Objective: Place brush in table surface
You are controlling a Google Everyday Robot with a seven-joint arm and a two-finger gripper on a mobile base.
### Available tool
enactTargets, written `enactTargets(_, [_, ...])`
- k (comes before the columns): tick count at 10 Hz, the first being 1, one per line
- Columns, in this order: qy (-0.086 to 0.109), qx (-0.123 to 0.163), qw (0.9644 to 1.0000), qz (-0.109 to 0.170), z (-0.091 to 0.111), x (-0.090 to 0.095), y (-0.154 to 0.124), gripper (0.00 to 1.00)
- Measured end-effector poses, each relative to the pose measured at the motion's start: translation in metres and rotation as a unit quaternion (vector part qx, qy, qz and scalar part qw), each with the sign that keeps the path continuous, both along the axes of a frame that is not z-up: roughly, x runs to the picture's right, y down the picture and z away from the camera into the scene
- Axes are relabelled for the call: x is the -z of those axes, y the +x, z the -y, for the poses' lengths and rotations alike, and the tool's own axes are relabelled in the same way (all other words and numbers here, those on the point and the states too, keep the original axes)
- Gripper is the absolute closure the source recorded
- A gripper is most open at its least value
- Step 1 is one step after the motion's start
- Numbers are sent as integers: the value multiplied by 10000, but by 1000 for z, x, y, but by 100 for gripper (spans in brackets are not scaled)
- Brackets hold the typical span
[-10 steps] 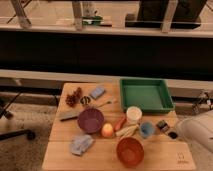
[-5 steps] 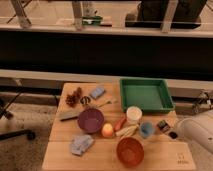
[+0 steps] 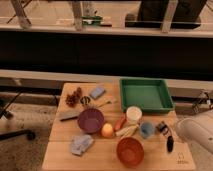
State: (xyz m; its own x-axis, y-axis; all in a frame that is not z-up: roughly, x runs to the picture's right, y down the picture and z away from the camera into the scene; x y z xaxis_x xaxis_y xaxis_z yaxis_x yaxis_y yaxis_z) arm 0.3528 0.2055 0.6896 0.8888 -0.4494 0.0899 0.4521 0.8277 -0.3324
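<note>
My open right gripper hovers above the table near the right edge, one dark finger toward the blue cup (image 3: 146, 130) and the other black finger toward the front. A white rounded part of my arm (image 3: 197, 131) sits just right of the fingers, over the table's right edge. The gripper itself is in view. Nothing is holding the brush.
A green tray (image 3: 145, 94) stands at the back right. A purple bowl (image 3: 90, 120), an orange bowl (image 3: 130, 151), a white cup (image 3: 133, 114), an orange fruit (image 3: 107, 130), a blue cloth (image 3: 81, 143), a blue sponge (image 3: 97, 92), a grey-black scrubber (image 3: 69, 116) and a pale-handled utensil (image 3: 97, 103) fill the middle and left.
The gripper at the right has opened. Nothing on the table has moved.
</note>
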Motion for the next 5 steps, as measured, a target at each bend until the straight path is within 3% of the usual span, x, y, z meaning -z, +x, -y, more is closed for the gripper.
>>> enactTargets(5, [-27,-47,10000,35,1,2,-1,20])
